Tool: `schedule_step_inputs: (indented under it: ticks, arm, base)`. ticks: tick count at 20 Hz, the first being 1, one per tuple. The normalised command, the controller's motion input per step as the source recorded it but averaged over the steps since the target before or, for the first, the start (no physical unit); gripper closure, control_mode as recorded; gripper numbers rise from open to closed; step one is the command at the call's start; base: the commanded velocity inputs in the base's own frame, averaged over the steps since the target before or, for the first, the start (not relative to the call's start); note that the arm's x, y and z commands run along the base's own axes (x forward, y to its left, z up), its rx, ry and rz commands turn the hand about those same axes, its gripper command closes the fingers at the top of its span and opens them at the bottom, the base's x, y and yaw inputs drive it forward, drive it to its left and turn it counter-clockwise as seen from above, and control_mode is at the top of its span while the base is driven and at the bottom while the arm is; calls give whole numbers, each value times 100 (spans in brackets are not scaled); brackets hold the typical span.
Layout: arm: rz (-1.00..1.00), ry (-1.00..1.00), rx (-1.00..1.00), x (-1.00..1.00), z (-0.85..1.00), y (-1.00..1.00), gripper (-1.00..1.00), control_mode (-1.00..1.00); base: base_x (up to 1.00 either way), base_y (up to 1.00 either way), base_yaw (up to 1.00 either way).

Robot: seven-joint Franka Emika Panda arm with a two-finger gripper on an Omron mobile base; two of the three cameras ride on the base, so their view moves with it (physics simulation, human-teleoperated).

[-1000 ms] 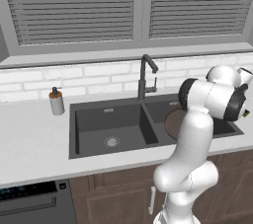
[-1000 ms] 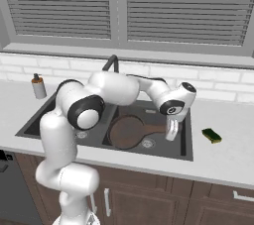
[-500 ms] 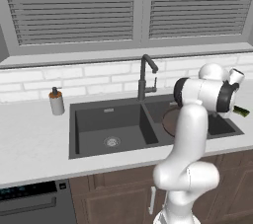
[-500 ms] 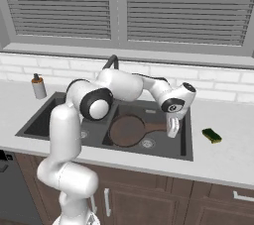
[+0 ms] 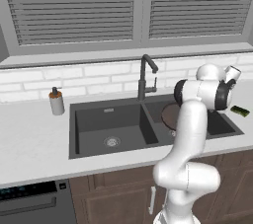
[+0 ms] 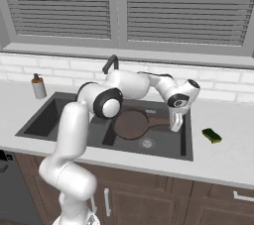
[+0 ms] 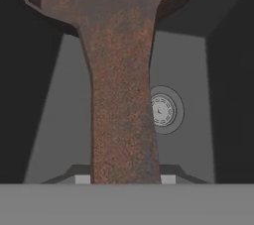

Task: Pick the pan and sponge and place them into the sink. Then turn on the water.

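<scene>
Hand (image 6: 175, 126) clamped on the handle of the pan (image 6: 133, 124), fingers pointing down over the smaller, right basin of the sink (image 6: 184, 142). The pan hung inside that basin's opening, round body toward the divider, handle running out toward the hand; whether its base touched the basin floor could not be told. From the hand's own camera the rusty brown handle (image 7: 124, 110) ran straight up the middle with the basin's round drain (image 7: 166, 110) below and beside it, so the pan sat above the floor, off to one side of the drain. From the left base camera only an edge of the pan (image 5: 169, 115) showed past the arm, in the right basin to the right of the tap (image 5: 145, 76). The sponge (image 6: 212, 135) lay flat on the desk (image 6: 228, 144) to the right of the sink, near its rim, well apart from the hand and untouched. A soap bottle (image 6: 37, 86) stood on the desk at the far left of the sink. Judged step: setting the pan into the sink, first of the two placements. Next move, as I read it, called for easing the pan down until it rested on the basin floor, letting go, lifting clear of the handle, then swinging right to the sponge. The sponge being small and flat, the grip would need to come from straight above. Water not yet on.
</scene>
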Motion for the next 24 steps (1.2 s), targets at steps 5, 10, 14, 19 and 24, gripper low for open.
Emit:
schedule_step_inputs:
  ticks: [5,10,14,19,24]
  arm:
    - [0,0,0,27,-20,-4,100,-100]
    - [0,0,-1,0,-46,0,100,-100]
    - [0,0,-4,0,-45,0,100,-100]
    - [0,0,-6,0,-42,0,100,-100]
    - [0,0,-5,0,-43,0,100,-100]
  base:
    - [0,0,0]
    - [0,0,0]
    - [0,0,0]
    - [0,0,0]
    - [0,0,0]
